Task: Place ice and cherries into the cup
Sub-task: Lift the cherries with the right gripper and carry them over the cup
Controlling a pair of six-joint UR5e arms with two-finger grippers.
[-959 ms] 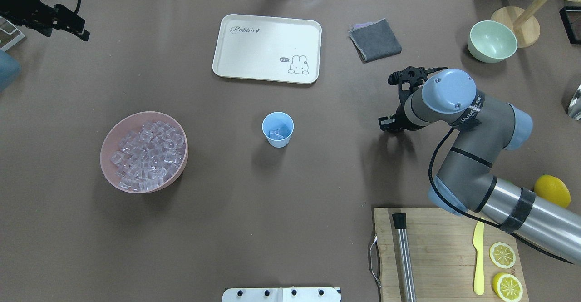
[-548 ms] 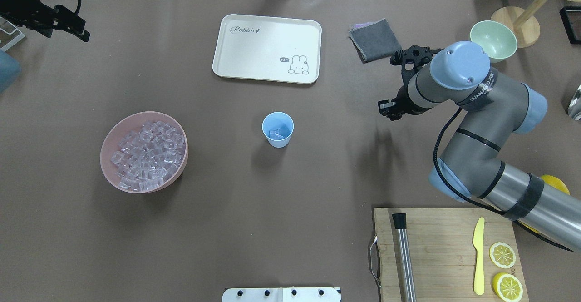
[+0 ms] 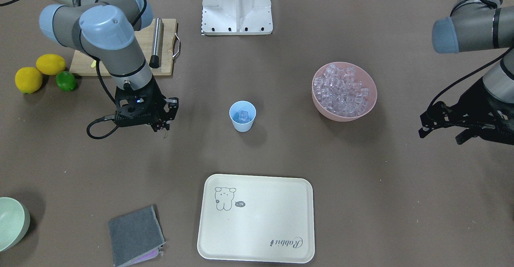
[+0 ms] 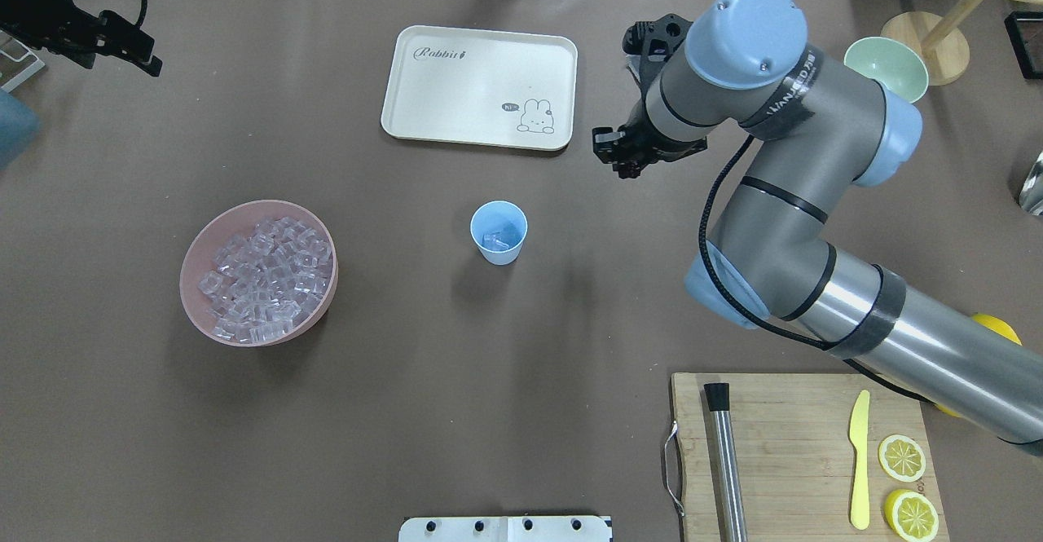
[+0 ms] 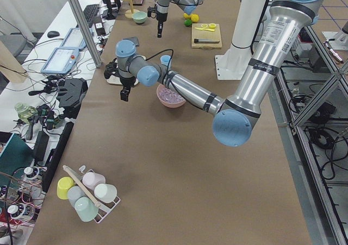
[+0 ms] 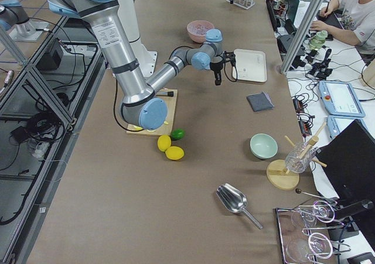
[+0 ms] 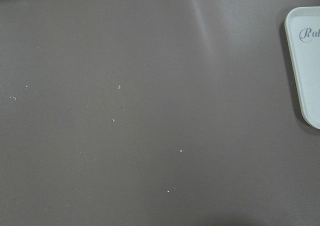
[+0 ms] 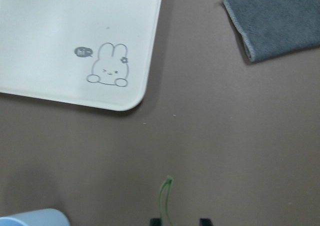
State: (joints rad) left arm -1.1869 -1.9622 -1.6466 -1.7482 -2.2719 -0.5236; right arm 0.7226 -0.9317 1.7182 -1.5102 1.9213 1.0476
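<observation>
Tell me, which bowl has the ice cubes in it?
The pink bowl, on the robot's left of the cup, heaped with clear ice. The pale green bowl shows none.

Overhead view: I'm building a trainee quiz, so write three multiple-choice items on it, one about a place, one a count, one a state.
1. On which side of the cup does the pink bowl stand? A the robot's left; B the robot's right; C stacked under it.
2. How many lemon slices lie on the cutting board? A one; B two; C four.
3. The cup is: A empty; B lying on its side; C upright with ice in it.
Key: 1 A, the bowl lies toward the view's left. 2 B, two slices beside the yellow knife. 3 C, clear cubes show inside it.
</observation>
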